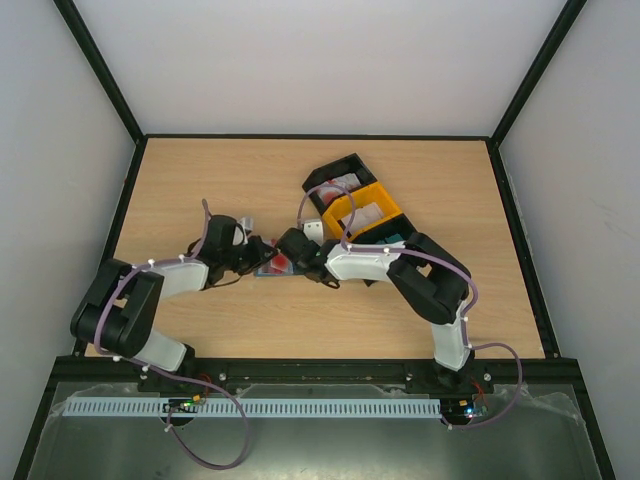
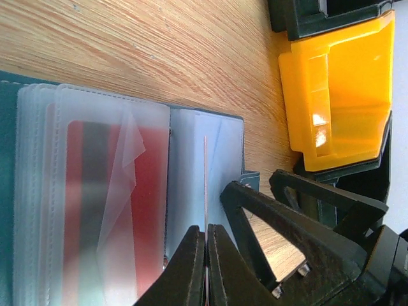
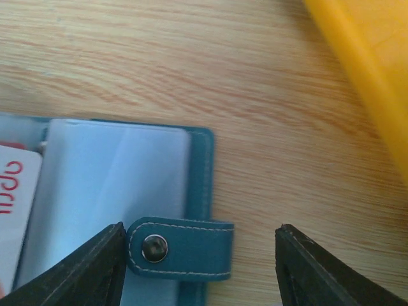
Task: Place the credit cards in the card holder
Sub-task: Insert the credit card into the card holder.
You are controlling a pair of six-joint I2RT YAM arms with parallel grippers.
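Observation:
The teal card holder (image 2: 7, 127) lies open on the wood, its clear sleeves fanned out. A red credit card (image 2: 150, 204) sits inside one sleeve. My left gripper (image 2: 206, 231) is shut on a thin credit card (image 2: 205, 178) seen edge-on, standing over the right-hand sleeve (image 2: 191, 166). My right gripper (image 3: 201, 255) is open, and its fingers straddle the holder's teal clasp strap (image 3: 185, 250) without touching it. A red-and-white card (image 3: 13, 210) shows at the left of the right wrist view. From above, both grippers meet over the card holder (image 1: 270, 270).
A yellow bin (image 1: 362, 207) stands just behind the holder, between two black bins (image 1: 335, 178) (image 1: 398, 235) in a diagonal row. In the left wrist view the yellow bin (image 2: 338, 95) is close on the right, beside the right gripper's fingers (image 2: 299, 223).

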